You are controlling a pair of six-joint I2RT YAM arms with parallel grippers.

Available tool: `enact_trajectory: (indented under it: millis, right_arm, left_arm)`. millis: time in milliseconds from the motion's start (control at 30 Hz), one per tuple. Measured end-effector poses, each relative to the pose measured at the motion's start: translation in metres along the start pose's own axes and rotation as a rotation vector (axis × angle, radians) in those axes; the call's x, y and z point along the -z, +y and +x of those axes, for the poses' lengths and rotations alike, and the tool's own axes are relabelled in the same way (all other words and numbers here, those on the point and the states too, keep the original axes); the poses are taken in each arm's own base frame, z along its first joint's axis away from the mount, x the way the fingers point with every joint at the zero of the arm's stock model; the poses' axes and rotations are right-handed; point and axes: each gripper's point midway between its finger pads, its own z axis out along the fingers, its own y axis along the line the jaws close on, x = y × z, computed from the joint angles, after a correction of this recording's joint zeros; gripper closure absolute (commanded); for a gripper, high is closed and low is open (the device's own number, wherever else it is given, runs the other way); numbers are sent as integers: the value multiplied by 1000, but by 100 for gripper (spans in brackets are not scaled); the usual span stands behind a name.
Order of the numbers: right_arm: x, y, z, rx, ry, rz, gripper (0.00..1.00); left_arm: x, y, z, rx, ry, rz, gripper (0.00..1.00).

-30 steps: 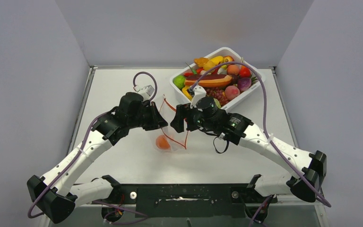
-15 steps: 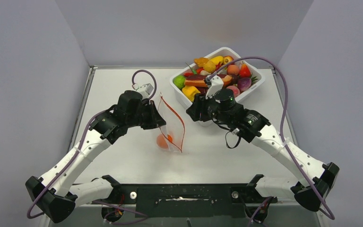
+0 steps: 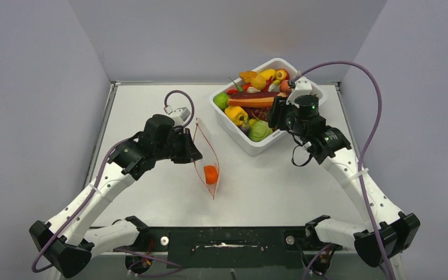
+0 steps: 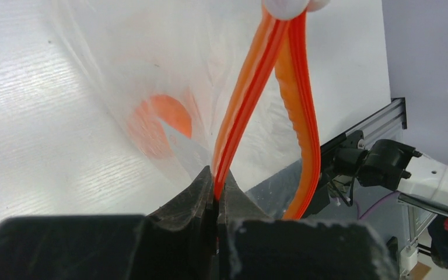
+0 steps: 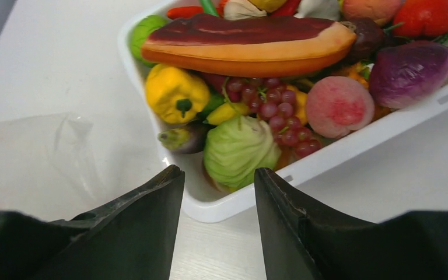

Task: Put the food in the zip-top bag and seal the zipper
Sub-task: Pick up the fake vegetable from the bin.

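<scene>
Hovering over the white rectangular plastic tub [image 3: 251, 147], the right gripper [image 3: 273, 114] is seen with its jaws partly open and nothing between them. It has been pulled off the clear crinkly zip-top bag [image 3: 204, 146] and pointed at the toy food pile. In the right wrist view the green cabbage-like toy [image 5: 239, 149] and the yellow toy pepper [image 5: 175, 93] lie closest ahead of the fingers.

The bag is now held by the left gripper [image 4: 216, 195] alone, clamped tight on the thin red-orange zipper strip [image 4: 251, 99] at one side of the mouth. The bag is located mid-bench [image 3: 151, 111], near the tub but apart from it. Its bottom appears to rest on the surface. One round orange toy piece [image 3: 210, 174] is seen low inside it.

Meaning for the task: one item is judged loaded, a second pick is being set up, and the zipper is not sealed. With only one side supported, the mouth will likely need to be respread before the next drop.

Compared with 1.0 s ago:
- The right gripper was then at the bag mouth opposite the left one. At 0.5 s ago it was at the tub's near corner, and it has since been carried further along the tub.
- The mouth was then stretched wide and is now narrower but still gaping open.
- The left arm is hardly displaced.
- The orange piece is seen shifted slightly inside the bag.
</scene>
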Motion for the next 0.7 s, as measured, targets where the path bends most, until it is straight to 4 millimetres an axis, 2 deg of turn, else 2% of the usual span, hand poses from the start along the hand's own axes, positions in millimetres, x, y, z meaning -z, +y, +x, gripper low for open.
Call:
enact_trajectory:
  millis: [100,200,267,333,433,533,600,700]
  right_arm:
    - [-15,-26,5,13,36,70,47]
    - [-28,-50,13,21,81,133,48]
    - [-33,-60,19,18,107,152,49]
    - [-35,-60,21,15,119,134,50]
    - [-38,-39,18,17,106,49,51]
    - [-41,-6,19,44,93,-42,51]
    - [-46,21,25,72,102,-100,51]
    - [-59,48,38,105,139,-148,48]
  left_arm:
    - [-3,5,10,3,27,-3,100]
    - [-3,5,12,2,32,0,100]
    - [-2,5,11,1,29,3,100]
    - [-1,4,11,0,22,7,100]
    - [-1,6,13,0,23,6,100]
    - [-2,6,13,1,23,7,100]
    - [-2,4,12,1,17,15,100]
    - [-2,2,10,1,9,26,100]
